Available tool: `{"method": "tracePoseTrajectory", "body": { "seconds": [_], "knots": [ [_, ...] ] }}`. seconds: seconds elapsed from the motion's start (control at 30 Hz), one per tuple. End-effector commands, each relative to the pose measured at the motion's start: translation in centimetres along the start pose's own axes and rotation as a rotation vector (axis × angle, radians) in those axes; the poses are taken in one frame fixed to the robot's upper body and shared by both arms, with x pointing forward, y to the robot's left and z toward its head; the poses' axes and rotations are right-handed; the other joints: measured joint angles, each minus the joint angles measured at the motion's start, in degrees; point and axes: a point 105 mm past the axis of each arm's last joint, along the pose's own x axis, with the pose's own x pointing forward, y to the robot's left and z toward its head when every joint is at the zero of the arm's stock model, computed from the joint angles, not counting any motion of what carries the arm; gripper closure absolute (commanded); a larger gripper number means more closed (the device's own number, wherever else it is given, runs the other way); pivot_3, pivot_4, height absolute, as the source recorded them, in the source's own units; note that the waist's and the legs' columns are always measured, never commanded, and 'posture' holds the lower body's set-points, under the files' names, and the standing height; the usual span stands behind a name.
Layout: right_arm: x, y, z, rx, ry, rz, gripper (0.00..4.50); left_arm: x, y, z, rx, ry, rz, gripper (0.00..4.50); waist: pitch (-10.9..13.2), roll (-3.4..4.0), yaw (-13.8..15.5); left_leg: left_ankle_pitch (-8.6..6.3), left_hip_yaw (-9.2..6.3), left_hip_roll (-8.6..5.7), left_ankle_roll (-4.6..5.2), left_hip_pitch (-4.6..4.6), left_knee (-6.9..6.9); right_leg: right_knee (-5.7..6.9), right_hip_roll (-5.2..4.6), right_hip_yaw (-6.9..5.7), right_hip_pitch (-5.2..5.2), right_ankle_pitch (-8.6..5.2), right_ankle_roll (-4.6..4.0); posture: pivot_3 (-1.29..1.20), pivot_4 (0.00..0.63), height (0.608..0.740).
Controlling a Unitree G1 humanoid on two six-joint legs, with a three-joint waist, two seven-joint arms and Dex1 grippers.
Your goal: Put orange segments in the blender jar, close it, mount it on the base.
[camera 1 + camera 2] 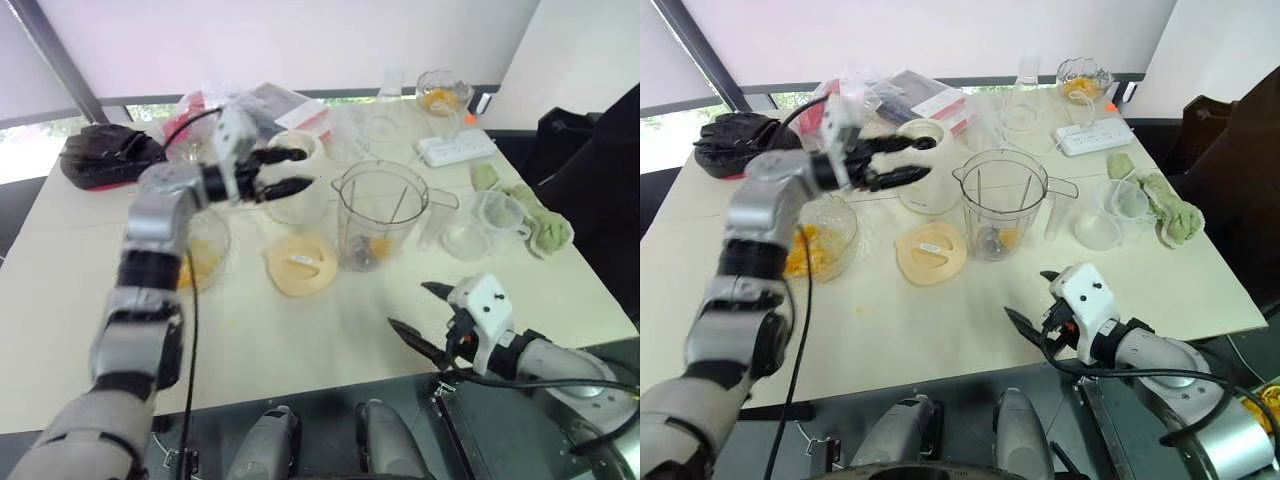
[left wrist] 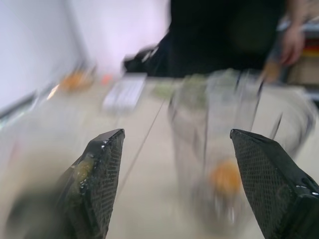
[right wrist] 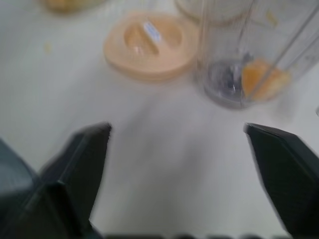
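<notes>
I read jar (image 1: 1000, 215) as clear plastic, glossy, smooth. Lid (image 1: 931, 252): cream plastic, matt. Table (image 1: 940, 330): pale, smooth, matt. Towel (image 1: 1175, 215): green cloth, nubbly. Power strip (image 1: 1093, 137): white plastic, slight sheen. Left gripper (image 2: 177, 132) pads (image 2: 107, 169): black, cross-hatched; I see wet gloss at edges.

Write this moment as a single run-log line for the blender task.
left gripper: open, empty, raised left of blender jar | right gripper: open, empty, low over table | orange segment: in jar | lid: off, on table
</notes>
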Motion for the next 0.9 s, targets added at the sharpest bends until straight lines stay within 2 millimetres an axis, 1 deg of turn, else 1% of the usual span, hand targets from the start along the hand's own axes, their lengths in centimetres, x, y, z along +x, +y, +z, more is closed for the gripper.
{"method": "tracePoseTrajectory", "body": {
  "seconds": [0.03,0.1,0.13,0.27,0.3,0.37,0.43,0.5,0.57,0.63,0.67,0.77,0.9],
  "knots": [
    [-0.2,-1.4,0.5,-0.058,-0.052,-0.081,0.0,-2.5,-1.6,1.1,0.009,-0.019,0.016,0.98,-0.01,0.01,0.64,0.0,0.0,0.0,0.0,0.0,0.02,-0.01,-0.01,0.0,0.02,0.0,0.0,0.0,0.15,0.74],
    [-0.1,-2.1,0.1,-0.06,-0.051,-0.12,0.0,-4.1,-3.3,-1.0,-0.044,0.034,0.019,0.98,-0.06,0.09,0.79,-0.01,0.02,0.0,-0.01,0.05,0.0,-0.07,-0.02,0.02,0.07,0.0,0.0,0.0,0.15,0.74],
    [-0.2,-2.4,0.0,-0.064,-0.051,-0.13,0.0,-4.4,-4.2,-1.6,-0.064,0.049,0.009,0.98,-0.06,0.1,0.92,-0.01,0.04,0.0,-0.01,0.07,-0.02,-0.09,-0.02,0.04,0.08,0.0,0.0,0.0,0.15,0.74],
    [-0.7,-3.2,0.0,-0.052,-0.064,-0.157,0.0,-4.4,-6.6,-2.4,-0.108,0.074,-0.033,0.98,-0.02,0.03,2.03,-0.01,-0.12,0.0,0.0,0.02,0.0,-0.16,0.0,-0.01,0.16,-0.01,-0.03,0.0,0.15,0.74],
    [-1.2,-3.7,0.3,-0.059,-0.066,-0.164,0.0,-4.1,-7.0,-1.8,-0.105,0.074,-0.042,0.98,-0.02,0.04,2.21,-0.04,-0.13,0.0,0.06,0.02,-0.01,-0.26,0.02,-0.01,0.21,0.0,-0.04,0.0,0.15,0.74],
    [-1.6,-5.8,-0.1,-0.071,-0.083,-0.298,0.0,-4.0,-7.9,-2.6,-0.118,0.076,-0.064,0.98,-0.05,0.09,2.4,-0.09,-0.13,0.01,0.14,0.1,-0.01,-0.34,0.03,-0.02,0.31,0.02,-0.09,0.0,0.15,0.74],
    [-2.4,-7.8,0.0,-0.081,-0.101,-0.399,0.0,-3.3,-8.6,-2.4,-0.1,0.068,-0.084,0.98,-0.09,0.16,2.43,-0.11,-0.1,0.02,0.17,0.39,-0.09,-0.44,0.04,-0.02,0.59,0.03,-0.09,0.0,0.15,0.74],
    [-3.1,-9.0,0.3,-0.076,-0.123,-0.457,0.0,-2.5,-9.1,-1.9,-0.077,0.054,-0.104,0.98,-0.07,0.2,2.53,-0.11,-0.08,0.01,0.17,0.43,-0.12,-0.45,0.03,-0.02,0.64,0.03,-0.09,0.0,0.15,0.74],
    [-3.5,-9.6,-0.2,-0.056,-0.11,-0.509,0.0,-2.1,-9.3,-2.1,-0.067,0.053,-0.102,0.98,-0.08,0.23,2.42,-0.1,-0.07,0.02,0.15,0.44,-0.12,-0.45,0.03,-0.02,0.63,0.03,-0.09,0.0,0.15,0.74],
    [-4.1,-10.5,-0.7,-0.011,-0.108,-0.57,0.0,-1.4,-10.1,-1.7,-0.09,0.028,-0.122,0.98,-0.09,0.24,2.39,-0.03,-0.07,0.06,0.03,0.45,-0.17,-0.45,0.06,-0.01,0.61,0.03,-0.09,0.0,0.15,0.74],
    [-4.3,-10.9,-1.0,-0.016,-0.097,-0.584,0.0,-1.1,-10.3,-1.5,-0.092,0.021,-0.126,0.98,-0.09,0.27,2.38,-0.02,-0.07,0.09,0.01,0.45,-0.19,-0.45,0.08,-0.01,0.6,0.03,-0.1,0.0,0.15,0.74],
    [-5.1,-12.5,-2.0,0.014,-0.085,-0.683,0.0,-0.4,-10.8,-1.9,-0.061,0.034,-0.128,0.98,-0.1,0.27,2.37,-0.02,0.0,0.09,0.02,0.44,-0.19,-0.48,0.07,0.01,0.6,0.03,-0.1,0.0,0.15,0.74],
    [-5.7,-14.5,-3.5,0.095,-0.083,-0.808,0.0,0.0,-11.1,-2.2,-0.09,0.021,-0.12,0.98,-0.1,0.28,2.35,-0.04,0.03,0.09,0.05,0.46,-0.19,-0.48,0.08,0.03,0.6,0.03,-0.1,0.0,0.15,0.74]
  ]
}}
